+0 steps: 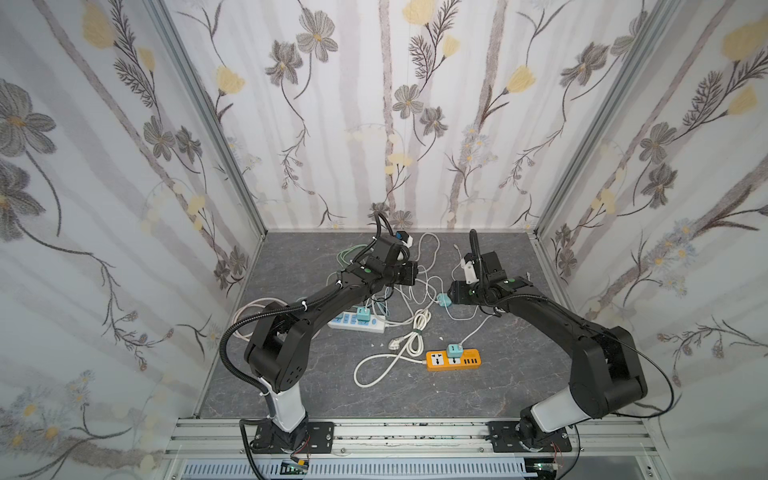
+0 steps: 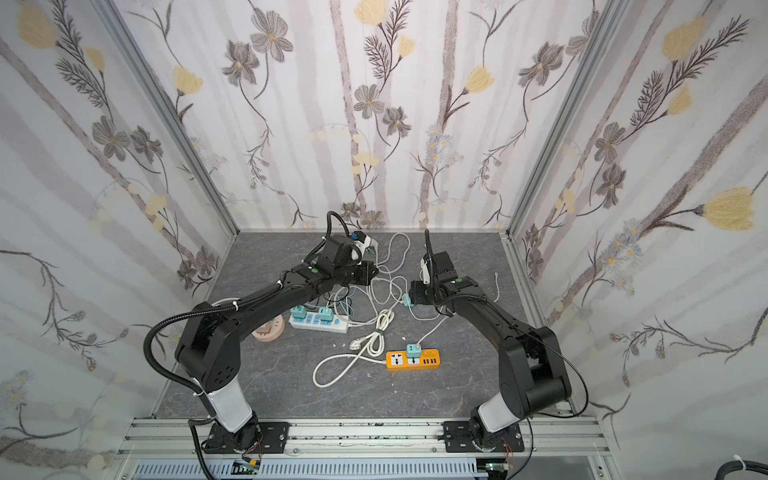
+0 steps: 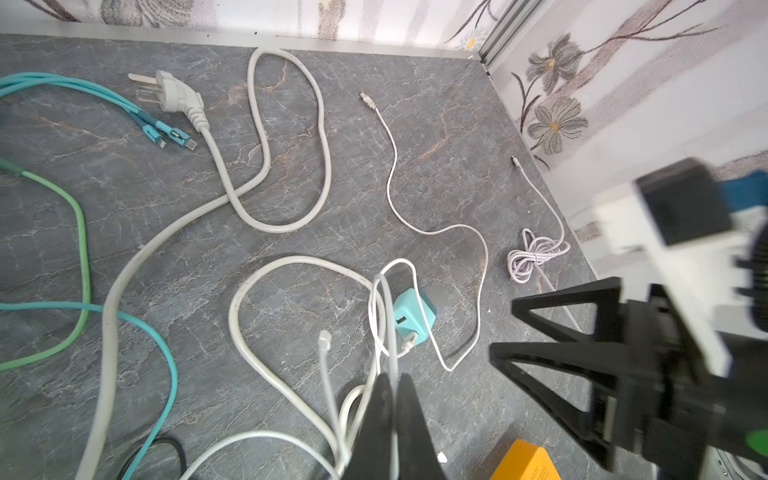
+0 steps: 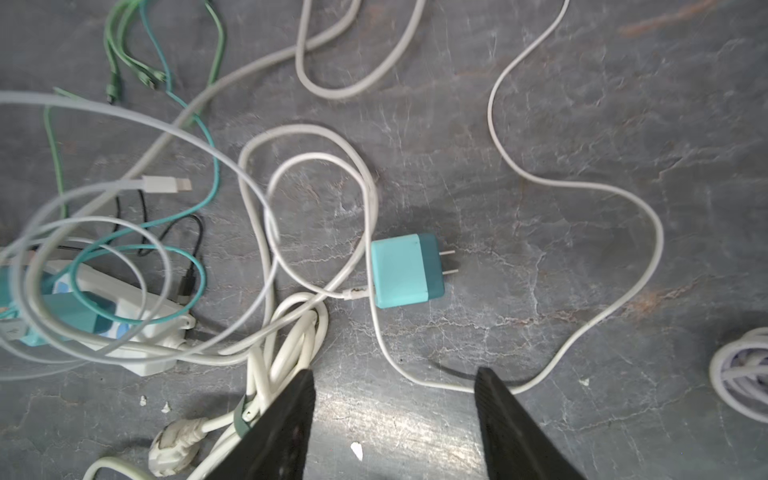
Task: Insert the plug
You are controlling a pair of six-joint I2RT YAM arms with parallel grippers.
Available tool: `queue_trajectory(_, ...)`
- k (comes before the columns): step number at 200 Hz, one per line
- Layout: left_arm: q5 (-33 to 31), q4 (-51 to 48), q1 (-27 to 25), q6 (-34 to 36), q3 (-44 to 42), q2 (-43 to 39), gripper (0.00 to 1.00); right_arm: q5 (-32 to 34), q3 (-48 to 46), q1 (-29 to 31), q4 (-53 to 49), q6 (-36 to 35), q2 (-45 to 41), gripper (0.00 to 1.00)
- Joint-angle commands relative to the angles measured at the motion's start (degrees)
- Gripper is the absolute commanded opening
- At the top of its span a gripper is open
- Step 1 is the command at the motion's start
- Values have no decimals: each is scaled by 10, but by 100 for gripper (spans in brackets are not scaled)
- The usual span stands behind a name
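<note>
The teal plug [image 4: 405, 270] lies flat on the grey table with its two prongs bare, and a thin white cable [image 3: 388, 324] runs into its USB port. My right gripper [image 4: 395, 374] hovers open just over it, apart from it, one finger on each side of bare table. My left gripper [image 3: 392, 378] is shut on another thin white cable a short way from the plug [image 3: 413, 316]. In both top views the two grippers face each other at mid-table, with the plug [image 1: 444, 299] [image 2: 407, 300] beside the right one [image 1: 455, 293].
An orange power strip [image 1: 436, 359] with a teal adapter [image 1: 454, 350] lies near the front. A white strip [image 1: 374, 328] with teal adapters sits under the left arm, amid tangled white, green and teal cables. A bundled white cord [image 1: 415, 336] and a round wooden socket [image 2: 270, 330] lie nearby.
</note>
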Motion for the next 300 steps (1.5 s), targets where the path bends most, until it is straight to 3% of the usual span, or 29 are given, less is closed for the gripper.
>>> queue_trajectory(1, 12, 45, 1, -2, -15, -18, 0, 0, 15, 1, -30, 31, 31, 62)
queue_trajectory(28, 22, 52, 0, -3, -23, -27, 0, -74, 28, 4, -5, 27, 79, 61)
queue_trajectory(65, 29, 47, 0, -2, -24, -28, 0, -69, 41, 18, 27, 29, 105, 57)
queue_trajectory(78, 33, 48, 0, -3, -24, -29, 0, -31, 51, 21, 26, 42, 115, 46)
queue_trajectory(99, 38, 52, 1, -1, -26, -33, 0, 31, 62, 22, 23, 58, 119, 14)
queue_trajectory(122, 26, 51, 6, 2, -33, -46, 0, 71, 48, 23, 39, 59, 87, 0)
queue_trajectory(181, -207, 54, 42, -45, -128, -134, 0, 146, -24, -13, 63, 76, -6, 0)
queue_trajectory(253, -437, 13, 80, -138, -211, -216, 0, 142, -81, -80, 77, 100, -55, 0)
queue_trajectory(272, -465, 16, 99, -169, -244, -248, 0, 141, -87, -90, 80, 101, -60, 0)
queue_trajectory(300, -452, 26, 117, -178, -269, -270, 0, 130, -87, -94, 84, 88, -66, 0)
